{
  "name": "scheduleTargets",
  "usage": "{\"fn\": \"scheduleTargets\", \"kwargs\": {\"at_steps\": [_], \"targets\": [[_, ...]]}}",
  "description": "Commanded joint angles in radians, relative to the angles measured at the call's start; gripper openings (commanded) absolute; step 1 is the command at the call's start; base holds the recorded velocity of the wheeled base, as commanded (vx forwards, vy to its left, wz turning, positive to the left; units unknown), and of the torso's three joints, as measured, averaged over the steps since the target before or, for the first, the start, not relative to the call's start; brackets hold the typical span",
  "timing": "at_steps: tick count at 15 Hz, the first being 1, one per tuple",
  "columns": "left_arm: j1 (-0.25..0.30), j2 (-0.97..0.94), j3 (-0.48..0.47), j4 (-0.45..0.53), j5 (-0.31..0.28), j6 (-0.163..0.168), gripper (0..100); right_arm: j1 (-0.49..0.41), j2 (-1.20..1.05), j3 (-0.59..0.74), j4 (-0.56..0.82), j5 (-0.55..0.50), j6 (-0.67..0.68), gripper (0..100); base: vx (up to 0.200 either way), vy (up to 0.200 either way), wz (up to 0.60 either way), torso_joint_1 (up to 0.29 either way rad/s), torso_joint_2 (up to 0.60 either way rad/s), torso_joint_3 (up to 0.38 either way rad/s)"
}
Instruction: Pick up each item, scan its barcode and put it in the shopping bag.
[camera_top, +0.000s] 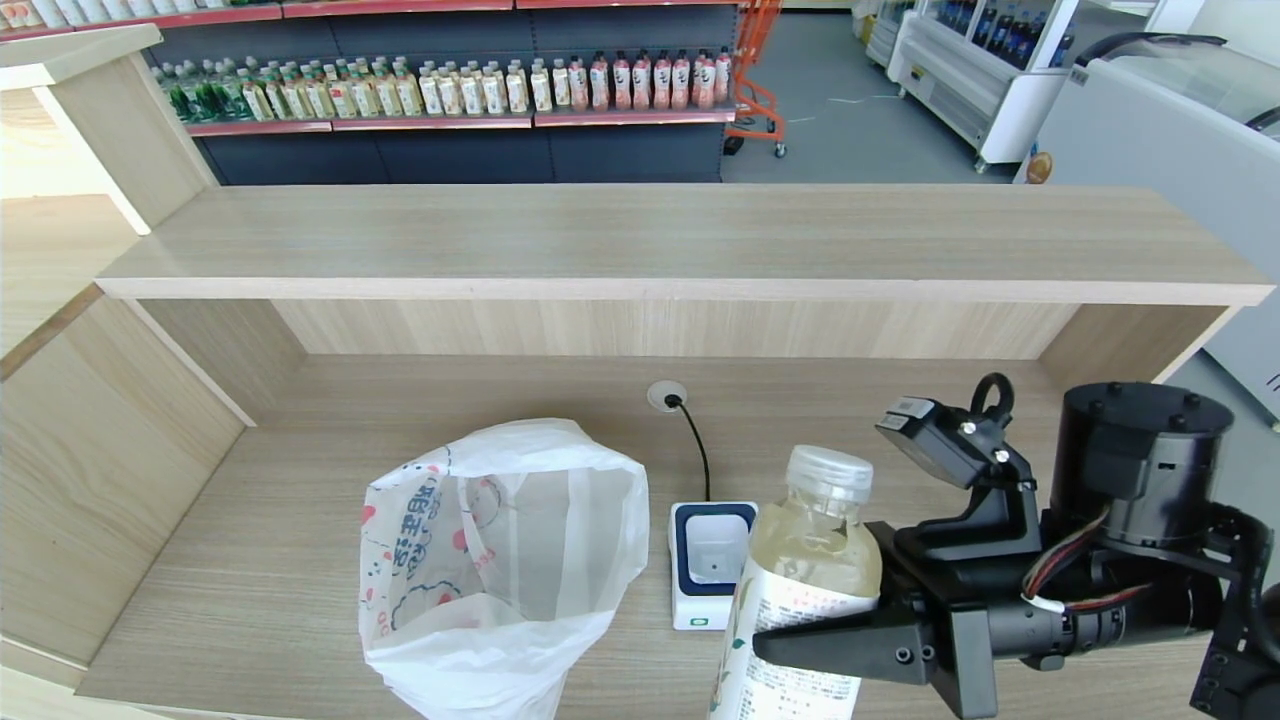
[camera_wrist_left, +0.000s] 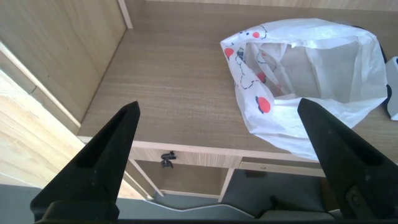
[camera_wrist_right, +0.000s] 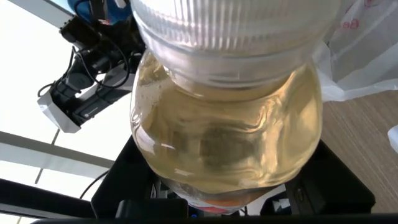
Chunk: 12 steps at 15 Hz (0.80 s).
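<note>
- Toward the front right of the counter (camera_top: 280, 560), the right gripper (camera_top: 812, 615) pinches a bottle (camera_top: 805, 570) around its labelled middle. One black finger crosses the front of the label and the other sits behind.
- The bottle is clear plastic with a pale yellow drink, a clear ribbed cap and a white printed label. It stands nearly upright, cap up. Close up from the right wrist, its shoulder (camera_wrist_right: 227, 124) shows the liquid.
- A small white scanner (camera_top: 710, 565) with a dark blue window frame lies just left of the bottle, whose side overlaps the scanner's right edge from here. Its black cable (camera_top: 697, 445) runs to a round port near the counter's back wall.
- The shopping bag (camera_top: 500, 570), white plastic with red and blue print, stands open at the middle of the front edge, just left of the scanner.
- The left gripper (camera_wrist_left: 219, 107) hangs over the front edge left of the bag (camera_wrist_left: 311, 74), fingers spread wide and holding nothing.
</note>
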Motion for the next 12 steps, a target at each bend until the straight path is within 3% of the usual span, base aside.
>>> {"fn": "scheduleTargets", "kwargs": {"at_steps": [1, 10, 12], "targets": [[0.0, 0.0, 0.0, 0.0, 0.001, -0.001, 100, 0.006, 0.018, 0.0, -0.004, -0.001, -0.002, 0, 0.0, 0.0, 0.0, 0.0, 0.0, 0.0], [0.0, 0.0, 0.0, 0.0, 0.0, -0.001, 100, 0.004, 0.038, 0.005, -0.007, -0.003, -0.009, 0, 0.0, 0.0, 0.0, 0.0, 0.0, 0.0], [0.0, 0.0, 0.0, 0.0, 0.0, -0.001, 100, -0.007, 0.032, 0.002, -0.001, -0.06, -0.062, 0, 0.0, 0.0, 0.0, 0.0, 0.0, 0.0]]}}
